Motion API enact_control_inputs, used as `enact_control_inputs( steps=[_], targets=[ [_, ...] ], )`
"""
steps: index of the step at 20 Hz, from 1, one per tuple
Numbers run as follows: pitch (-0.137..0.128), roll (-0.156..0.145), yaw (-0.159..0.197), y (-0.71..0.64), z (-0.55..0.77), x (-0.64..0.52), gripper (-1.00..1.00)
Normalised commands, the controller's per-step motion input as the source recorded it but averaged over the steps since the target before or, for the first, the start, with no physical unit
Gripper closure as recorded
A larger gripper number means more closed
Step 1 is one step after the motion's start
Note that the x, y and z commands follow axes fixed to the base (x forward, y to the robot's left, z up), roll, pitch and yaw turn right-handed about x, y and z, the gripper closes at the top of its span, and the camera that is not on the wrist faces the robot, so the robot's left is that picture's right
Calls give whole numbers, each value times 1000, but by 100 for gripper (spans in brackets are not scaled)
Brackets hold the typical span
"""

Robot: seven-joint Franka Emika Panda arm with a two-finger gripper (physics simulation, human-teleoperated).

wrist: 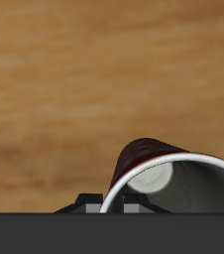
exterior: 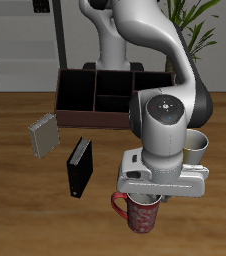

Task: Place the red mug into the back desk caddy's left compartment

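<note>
Near the table's front edge, the red mug (exterior: 142,213) stands upright on the wooden table (exterior: 15,190), directly under the gripper (exterior: 148,197). Whether the fingers are apart or clamped on its rim cannot be told. Farther back sits the back desk caddy (exterior: 97,98), with a cream mug (exterior: 195,146) between.

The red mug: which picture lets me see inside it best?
The wrist view: the red mug fills its lower right part, showing its white rim and grey-white inside. The exterior view shows mostly its red patterned side and handle, with the hand covering part of its top.
</note>
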Motion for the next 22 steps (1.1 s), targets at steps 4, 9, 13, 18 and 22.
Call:
enact_control_inputs(
  steps=[4, 9, 13, 18, 22],
  targets=[
    [-6, -7, -9, -217, 54, -27, 100],
    [-41, -28, 8, -199, 294, -98, 100],
    [-65, -15, 38, -177, 446, -280, 100],
    [-70, -10, 19, -198, 574, -383, 100],
    [-40, 10, 44, -152, 500, -497, 100]
  ],
)
